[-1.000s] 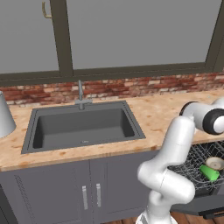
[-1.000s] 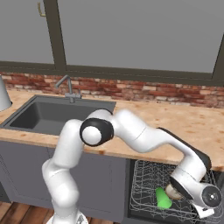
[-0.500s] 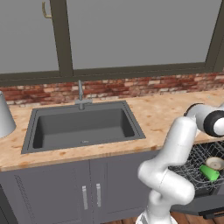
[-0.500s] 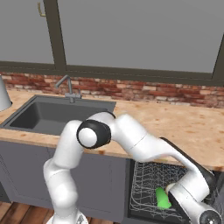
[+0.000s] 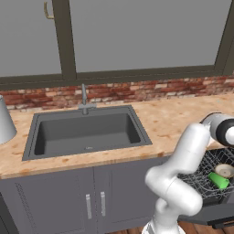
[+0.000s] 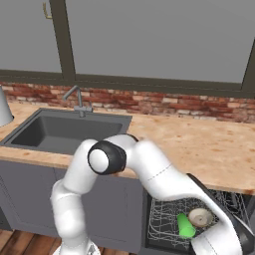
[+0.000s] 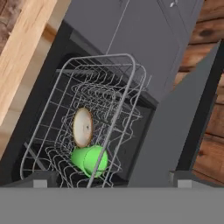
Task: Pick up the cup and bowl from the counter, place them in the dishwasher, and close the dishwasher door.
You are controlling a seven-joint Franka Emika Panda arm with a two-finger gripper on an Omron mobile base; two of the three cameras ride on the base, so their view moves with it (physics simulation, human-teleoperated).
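Hand view: small bright green cylindrical cup (image 7: pixel 89 160) lying on its side in the lower grey wire-mesh rack (image 7: pixel 105 109) of the dark grey under-counter dishwasher (image 7: pixel 39 109). Shallow beige bowl with pale inside (image 7: pixel 82 127) lying flat just beside the cup, apparently touching it. Flat dark grey drop-down dishwasher door (image 7: pixel 175 127) open, its broad face showing at the right of this view, over brown wood flooring (image 7: pixel 205 26). Two-finger gripper (image 7: pixel 111 180) with both dark tips spread wide apart, holding nothing, above the rack.

Left base view: long light wood-grain counter (image 5: pixel 178 119) with dark grey rectangular sink (image 5: pixel 87 130), silver tap (image 5: pixel 84 98), red brick backing (image 5: pixel 137 91). Large pale grey cone-shaped vessel (image 5: pixel 5 123) at the counter's left end. Grey two-door cabinet with silver bar handles (image 5: pixel 96 203) below the sink.

Right base view: cup (image 6: pixel 186 225) and bowl (image 6: pixel 200 217) side by side in the rack, white arm (image 6: pixel 149 174) reaching down beside them.
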